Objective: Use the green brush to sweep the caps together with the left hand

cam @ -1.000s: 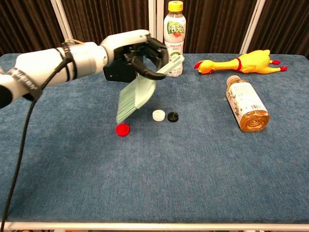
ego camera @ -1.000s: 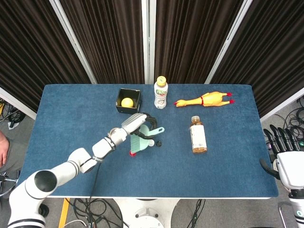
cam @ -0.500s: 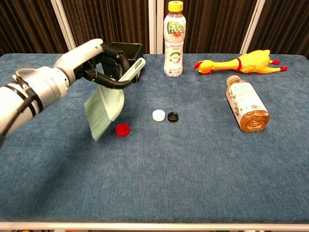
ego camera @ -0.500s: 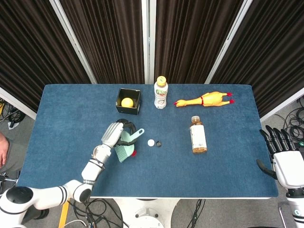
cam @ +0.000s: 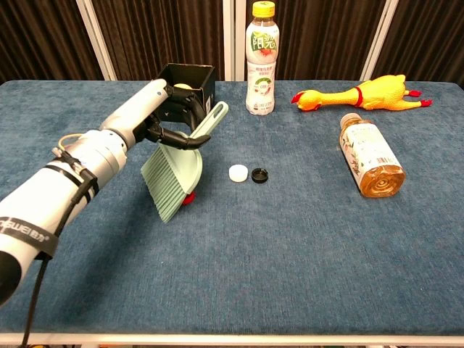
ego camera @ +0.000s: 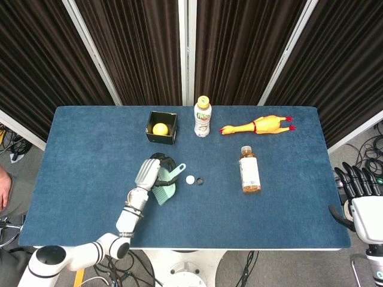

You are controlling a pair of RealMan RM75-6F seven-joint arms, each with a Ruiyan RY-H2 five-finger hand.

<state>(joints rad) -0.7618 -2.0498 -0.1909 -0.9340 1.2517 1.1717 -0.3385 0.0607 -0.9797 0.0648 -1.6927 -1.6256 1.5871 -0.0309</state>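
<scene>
bench (ego camera: 84,149): blue cloth top, carries everything.
my left hand (cam: 170,116): fingers curled round the handle of the green brush (cam: 174,174), firm hold; arm comes in from bench's near-left.
my right hand (ego camera: 359,191): off the bench's right edge, holding nothing, fingers apart and upright.
green brush: bristles angled down toward the cloth, set just left of the red cap; handle points up-right past my fingers.
lying bottle (cam: 370,156): on its side, right of the caps, well apart.
upright bottle (cam: 262,58): far side, standing.
rubber chicken (cam: 359,94): far right, out of play.
black box (cam: 192,76): behind my left hand, yellow ball (ego camera: 158,128) inside.
white cap (cam: 238,172): mid-bench, just beside the black cap.
black cap (cam: 259,175): touching or nearly, cannot tell.
red cap (cam: 189,196): mostly hidden at bristle edge, apart from the other two.
step: push red rightward to join the pair.
how: keep bristles flat on the cloth, slow short stroke, stop beside white so the pair doesn't scatter.
</scene>
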